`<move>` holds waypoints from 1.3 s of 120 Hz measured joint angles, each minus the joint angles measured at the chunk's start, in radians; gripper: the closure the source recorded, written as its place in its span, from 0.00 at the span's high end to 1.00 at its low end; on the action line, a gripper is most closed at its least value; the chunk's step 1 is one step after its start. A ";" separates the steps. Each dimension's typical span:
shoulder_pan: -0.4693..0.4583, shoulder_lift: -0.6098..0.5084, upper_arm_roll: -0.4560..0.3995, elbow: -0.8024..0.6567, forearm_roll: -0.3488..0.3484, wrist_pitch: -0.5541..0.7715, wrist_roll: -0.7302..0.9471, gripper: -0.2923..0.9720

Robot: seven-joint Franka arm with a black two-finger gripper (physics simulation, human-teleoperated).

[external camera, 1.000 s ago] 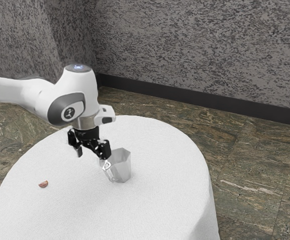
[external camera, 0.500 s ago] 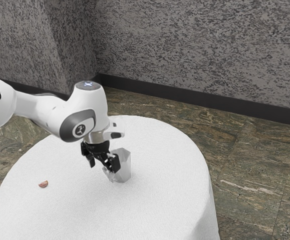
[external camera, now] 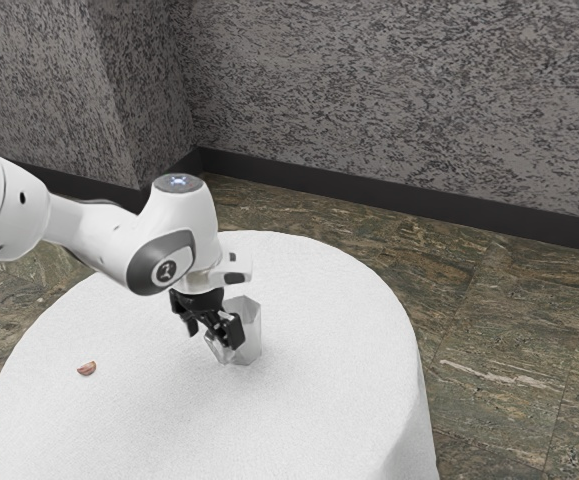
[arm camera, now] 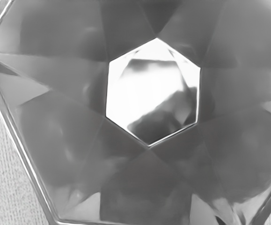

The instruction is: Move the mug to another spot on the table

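Note:
A silvery, faceted mug stands upright near the middle of the round white table. My black gripper is down at the mug's rim, on the side toward the exterior view's left. Its fingers stand apart, one over the mug's mouth and one outside its wall. I take the gripper as open. The wrist view looks straight down into the mug, with its bright hexagonal bottom directly under my hand.
A small reddish-brown crumb-like object lies on the table toward the exterior view's left. The table edge curves round in front and to the right. Marbled floor and speckled walls surround the table.
My hand has moved toward the exterior view's right and dropped lower, from beside the mug to right at its rim. The mug has not moved.

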 joint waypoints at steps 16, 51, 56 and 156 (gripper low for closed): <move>0.000 0.012 0.000 0.000 -0.002 0.021 0.012 0.76; 0.000 0.031 0.000 0.000 -0.004 0.056 0.030 0.76; -0.001 0.032 0.000 0.000 -0.004 0.060 0.032 0.75; -0.008 0.019 0.001 -0.011 -0.017 0.022 0.017 0.37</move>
